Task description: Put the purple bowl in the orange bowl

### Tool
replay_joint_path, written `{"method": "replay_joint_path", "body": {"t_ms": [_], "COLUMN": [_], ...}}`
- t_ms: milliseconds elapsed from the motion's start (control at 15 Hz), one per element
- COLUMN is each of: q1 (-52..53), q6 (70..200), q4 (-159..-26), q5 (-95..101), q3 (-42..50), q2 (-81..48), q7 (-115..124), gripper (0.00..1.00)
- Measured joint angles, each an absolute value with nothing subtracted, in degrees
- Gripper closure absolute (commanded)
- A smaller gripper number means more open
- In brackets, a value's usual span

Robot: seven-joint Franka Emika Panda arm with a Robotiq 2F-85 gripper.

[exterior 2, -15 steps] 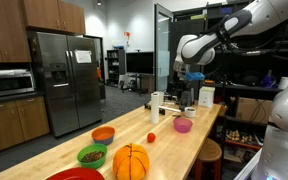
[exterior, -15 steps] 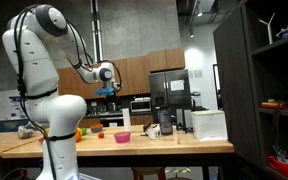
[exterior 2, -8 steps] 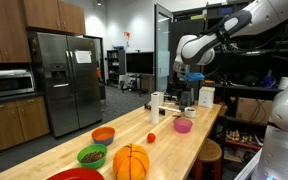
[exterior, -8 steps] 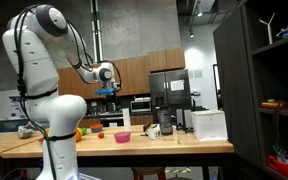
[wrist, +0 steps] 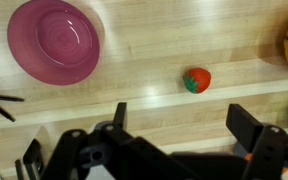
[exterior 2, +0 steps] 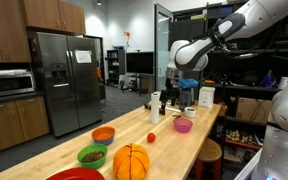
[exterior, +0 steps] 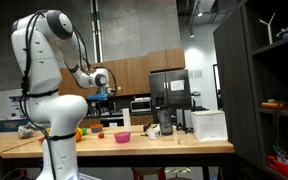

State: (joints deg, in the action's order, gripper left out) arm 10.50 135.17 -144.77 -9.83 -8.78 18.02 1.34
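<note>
The claw [wrist: 182, 112] hangs spread and empty, high above the table [wrist: 184, 30]. The purple bowl [wrist: 54, 40] sits near a long table edge, out past 1 finger rather than between the 2. The orange bowl [exterior 2: 103, 133] lies the opposite way.

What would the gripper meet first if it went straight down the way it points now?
The open gripper would probably meet the bare wooden table, beside the small red object; depth is unclear.
</note>
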Motion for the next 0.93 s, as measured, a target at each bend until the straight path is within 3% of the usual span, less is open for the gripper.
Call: {"method": "replay_joint_path", "body": {"t_ms": [933], "q1": [9.35], "q6": [140.9], "q4": [-148.45], "q5": [-3.34], "q3": [-9.67], "q2": [11.13], "q7": [1.7], "gripper": [0.0]}}
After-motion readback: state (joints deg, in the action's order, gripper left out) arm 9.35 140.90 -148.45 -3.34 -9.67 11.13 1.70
